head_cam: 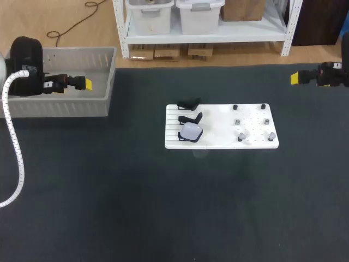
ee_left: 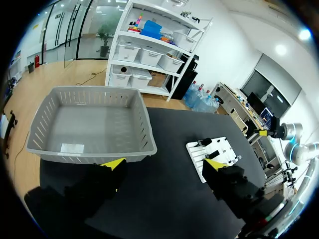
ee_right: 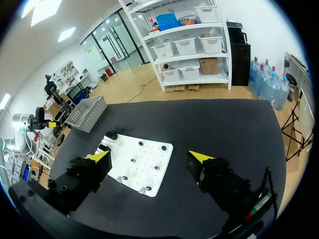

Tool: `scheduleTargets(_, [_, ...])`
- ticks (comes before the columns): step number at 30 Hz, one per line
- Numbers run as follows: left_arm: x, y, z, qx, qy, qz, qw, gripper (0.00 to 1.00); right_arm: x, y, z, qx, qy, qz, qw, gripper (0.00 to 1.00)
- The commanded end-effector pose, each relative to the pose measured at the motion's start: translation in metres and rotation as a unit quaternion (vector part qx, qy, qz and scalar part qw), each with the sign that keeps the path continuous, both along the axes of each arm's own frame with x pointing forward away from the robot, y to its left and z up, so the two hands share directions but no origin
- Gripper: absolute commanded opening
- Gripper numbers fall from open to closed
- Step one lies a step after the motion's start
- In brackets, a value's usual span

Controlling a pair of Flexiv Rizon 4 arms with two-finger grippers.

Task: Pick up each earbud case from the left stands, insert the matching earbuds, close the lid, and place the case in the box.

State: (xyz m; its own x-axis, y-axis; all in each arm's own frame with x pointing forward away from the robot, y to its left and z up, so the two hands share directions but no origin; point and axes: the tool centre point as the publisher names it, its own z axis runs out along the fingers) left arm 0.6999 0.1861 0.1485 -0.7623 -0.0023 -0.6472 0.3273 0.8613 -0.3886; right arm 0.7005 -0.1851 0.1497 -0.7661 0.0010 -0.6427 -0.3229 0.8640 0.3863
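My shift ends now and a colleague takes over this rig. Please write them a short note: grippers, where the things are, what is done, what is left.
Left gripper: open, empty, over the grey box.
Right gripper: open, empty, off to the right of the white board.
One earbud case sits on the nearest stand; a black one sits on the farthest, and the middle stand is bare.
Small pale pieces on the board's nearest pegs are probably earbuds, but too small to be sure.
Done: no case is visible in the box.
Left: pick up each case, insert the earbuds, close the lid, put it in the box.
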Motion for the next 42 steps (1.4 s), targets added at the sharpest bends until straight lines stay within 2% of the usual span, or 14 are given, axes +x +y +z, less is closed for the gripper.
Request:
scheduleTargets(1, [0.000, -0.001, 0.001, 0.003, 0.002, 0.002, 1.000, 1.00, 0.000, 0.000, 0.000, 0.000, 0.000, 0.001, 1.000, 1.00])
scheduleTargets(29, [0.000, -0.001, 0.001, 0.003, 0.002, 0.002, 1.000, 1.00, 0.000, 0.000, 0.000, 0.000, 0.000, 0.001, 1.000, 1.00])
scheduleTargets(30, [0.000, -0.002, 0.003, 0.015, 0.003, 0.007, 1.000, 1.00, 0.000, 0.000, 0.000, 0.000, 0.000, 0.001, 1.000, 1.00])
scheduleTargets(34, [-0.002, -0.005, 0.012, 0.015, -0.031, -0.021, 0.999, 1.00, 0.000, 0.000, 0.000, 0.000, 0.000, 0.001, 1.000, 1.00])
scheduleTargets(38, [-0.005, -0.009, 0.020, 0.007, -0.067, -0.082, 0.994, 1.00, 0.000, 0.000, 0.000, 0.000, 0.000, 0.001, 1.000, 1.00])
scheduleTargets(42, [-0.006, -0.011, 0.023, 0.003, -0.084, -0.137, 0.987, 1.00, 0.000, 0.000, 0.000, 0.000, 0.000, 0.001, 1.000, 1.00])
